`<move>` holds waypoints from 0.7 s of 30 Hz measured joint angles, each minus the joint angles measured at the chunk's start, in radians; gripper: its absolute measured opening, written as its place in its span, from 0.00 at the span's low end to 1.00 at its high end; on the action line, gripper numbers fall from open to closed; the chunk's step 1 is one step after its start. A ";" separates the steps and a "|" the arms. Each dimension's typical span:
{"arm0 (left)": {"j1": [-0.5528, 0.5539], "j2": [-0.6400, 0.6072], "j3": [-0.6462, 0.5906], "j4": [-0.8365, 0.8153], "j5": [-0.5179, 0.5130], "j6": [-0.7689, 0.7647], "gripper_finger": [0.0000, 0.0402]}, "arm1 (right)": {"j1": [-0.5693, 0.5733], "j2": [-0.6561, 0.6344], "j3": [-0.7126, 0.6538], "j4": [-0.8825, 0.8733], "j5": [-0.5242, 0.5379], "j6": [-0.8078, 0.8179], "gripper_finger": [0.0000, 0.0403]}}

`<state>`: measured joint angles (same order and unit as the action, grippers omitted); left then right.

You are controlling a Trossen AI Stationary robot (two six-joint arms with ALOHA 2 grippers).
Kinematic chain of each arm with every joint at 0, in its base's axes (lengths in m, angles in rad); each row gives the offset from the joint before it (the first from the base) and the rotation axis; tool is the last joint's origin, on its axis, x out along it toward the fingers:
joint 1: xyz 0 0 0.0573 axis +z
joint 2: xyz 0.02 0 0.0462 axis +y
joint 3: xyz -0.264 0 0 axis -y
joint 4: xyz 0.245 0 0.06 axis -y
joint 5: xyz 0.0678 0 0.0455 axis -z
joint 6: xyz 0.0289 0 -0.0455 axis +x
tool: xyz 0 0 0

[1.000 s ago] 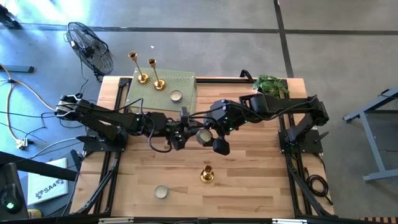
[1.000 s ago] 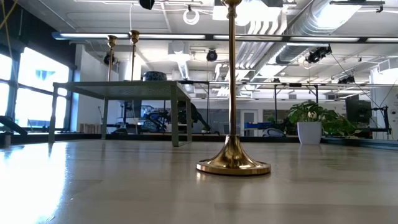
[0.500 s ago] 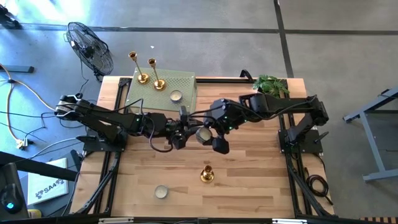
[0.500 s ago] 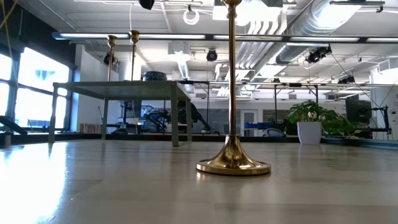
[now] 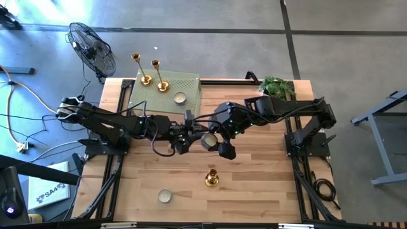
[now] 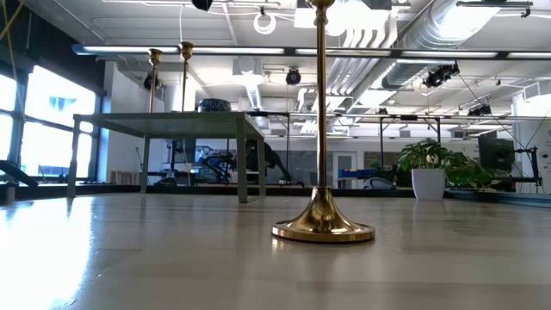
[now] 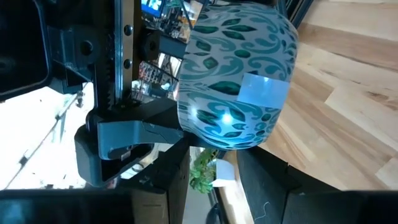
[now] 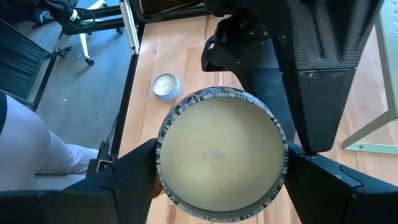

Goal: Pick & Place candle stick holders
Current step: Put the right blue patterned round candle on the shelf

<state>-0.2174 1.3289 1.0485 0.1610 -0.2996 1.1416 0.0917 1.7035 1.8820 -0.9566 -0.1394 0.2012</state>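
Candle stick holders stand in two places: two (image 5: 147,71) on the green perforated stand (image 5: 184,83) at the upper left of the high view, and one (image 5: 212,178) alone on the bare tabletop (image 5: 267,191) low in the middle. In the low view that lone holder (image 6: 323,226) stands upright at centre frame.

Neither arm is on a holder. Both meet at mid-frame over a teal-patterned candle bowl (image 5: 208,140). The right tool (image 8: 217,165) has its fingers spread wide around the bowl's (image 8: 219,155) rim, clamped on it. The left tool (image 5: 180,141) sits just beside the bowl (image 7: 233,81); whether its fingers grip it, I cannot tell.

This looks like a handover of the bowl rather than a holder step. Next, I judge, one arm must let go so the other can carry the bowl off, keeping clear of the lone holder below. A second small candle (image 5: 165,196) lies at lower left.
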 joint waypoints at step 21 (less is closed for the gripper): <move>-0.072 0.000 0.000 0.015 0.011 0.181 0.69 | -0.009 0.001 0.000 -0.008 0.041 0.000 0.72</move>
<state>-0.2893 1.3293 1.0489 0.1764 -0.2883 1.3229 0.0826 1.7044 1.8816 -0.9648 -0.0983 0.2012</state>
